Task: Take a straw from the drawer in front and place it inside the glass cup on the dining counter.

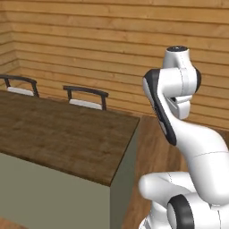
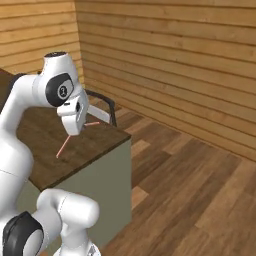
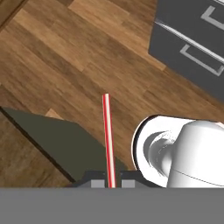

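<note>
matt plank dining counter (image 1: pixel 58 134), glossy straw (image 3: pixel 107 131)

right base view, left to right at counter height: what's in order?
Dining counter → straw hanging from the shut tool → dark-framed chair → wood floor.

The straw (image 3: pixel 106 131) is red with a pale stripe down its length, held between dark grey fingertips (image 3: pixel 97 180). The dining counter (image 1: pixel 58 134) has a dark brown plank top with streaky grain and flat sage-grey sides. The chairs (image 1: pixel 86 97) have black frames and whitish seats. The wall (image 2: pixel 175 60) is honey-coloured wood in level boards, and the floor (image 2: pixel 200 200) is warmer brown planking in mixed tones. The cabinet drawers (image 3: pixel 192 43) are charcoal grey with silver handles.
</note>
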You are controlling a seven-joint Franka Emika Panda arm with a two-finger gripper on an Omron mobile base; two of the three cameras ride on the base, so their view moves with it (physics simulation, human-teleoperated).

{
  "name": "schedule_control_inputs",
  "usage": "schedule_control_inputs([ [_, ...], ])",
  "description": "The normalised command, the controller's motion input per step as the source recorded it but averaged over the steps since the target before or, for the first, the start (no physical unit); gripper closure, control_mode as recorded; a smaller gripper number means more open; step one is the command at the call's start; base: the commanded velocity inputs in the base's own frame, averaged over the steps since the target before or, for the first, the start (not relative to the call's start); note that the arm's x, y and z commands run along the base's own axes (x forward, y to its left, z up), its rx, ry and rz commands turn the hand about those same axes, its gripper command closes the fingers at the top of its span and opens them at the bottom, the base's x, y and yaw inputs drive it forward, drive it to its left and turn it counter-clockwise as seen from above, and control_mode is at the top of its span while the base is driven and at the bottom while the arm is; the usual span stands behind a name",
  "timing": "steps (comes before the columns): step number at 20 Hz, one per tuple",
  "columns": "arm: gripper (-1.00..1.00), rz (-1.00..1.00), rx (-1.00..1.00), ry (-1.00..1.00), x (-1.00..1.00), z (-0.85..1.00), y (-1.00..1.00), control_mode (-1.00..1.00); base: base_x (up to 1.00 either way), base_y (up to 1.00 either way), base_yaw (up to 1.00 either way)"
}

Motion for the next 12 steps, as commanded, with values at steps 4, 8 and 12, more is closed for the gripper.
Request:
schedule_control_inputs([
  [4, 1.0, 0.0, 0.0, 0.0, 0.0, 0.0, 0.0, 1.0, 0.5, -0.8, -0.03],
  [8, 1.0, 0.0, 0.0, 0.0, 0.0, 0.0, 0.0, 1.0, -0.91, -1.0, -0.04],
  [12, 1.0, 0.0, 0.0, 0.0, 0.0, 0.0, 0.0, 1.0, -0.42, -0.99, -0.02],
])
